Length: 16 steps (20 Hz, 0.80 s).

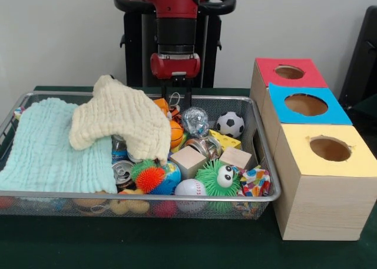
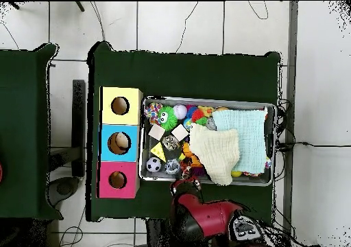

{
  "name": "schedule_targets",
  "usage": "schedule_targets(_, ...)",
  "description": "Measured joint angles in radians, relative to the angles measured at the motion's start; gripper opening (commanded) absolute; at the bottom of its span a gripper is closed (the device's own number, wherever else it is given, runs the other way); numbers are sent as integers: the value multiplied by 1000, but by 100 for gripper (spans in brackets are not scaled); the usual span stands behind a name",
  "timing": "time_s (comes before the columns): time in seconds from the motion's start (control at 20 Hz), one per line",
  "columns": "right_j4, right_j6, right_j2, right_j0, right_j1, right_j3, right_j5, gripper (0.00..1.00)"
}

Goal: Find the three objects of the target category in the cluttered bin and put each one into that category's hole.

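The wire mesh bin (image 1: 147, 195) is full of toys; it also shows in the overhead view (image 2: 206, 101). My gripper (image 1: 177, 101) hangs open over the bin's far edge, with nothing between its fingers. Just below it lies a small orange and tan piece of fur (image 1: 166, 108), which looks like a plush toy, partly under the cream cloth (image 1: 121, 119). No other plush animal shows clearly. The red-topped box's hole (image 1: 289, 72) is at the far right, beyond the bin's corner, and in the overhead view (image 2: 117, 180) it is at the lower left.
A light blue cloth (image 1: 53, 145) covers the bin's left part. An orange basketball (image 1: 175, 133), a soccer ball (image 1: 230, 124), a green googly-eyed ball (image 1: 218, 178), wooden blocks (image 1: 188, 160) and cans fill the rest. Blue-topped (image 1: 306, 104) and yellow-topped (image 1: 330, 148) boxes stand right of the bin.
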Motion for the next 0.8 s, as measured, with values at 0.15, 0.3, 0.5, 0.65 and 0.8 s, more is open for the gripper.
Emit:
schedule_targets(0.15, 0, 0, -23, 15, 15, -16, -8, 100)
schedule_targets(0.3, 0, 0, -35, 24, 28, -28, -16, 100)
schedule_targets(0.5, 0, 0, -55, 37, 59, -50, -48, 100)
schedule_targets(0.65, 0, 0, -64, 41, 75, -58, -71, 100)
schedule_targets(0.8, 1, 0, -69, 43, 93, -65, -100, 100)
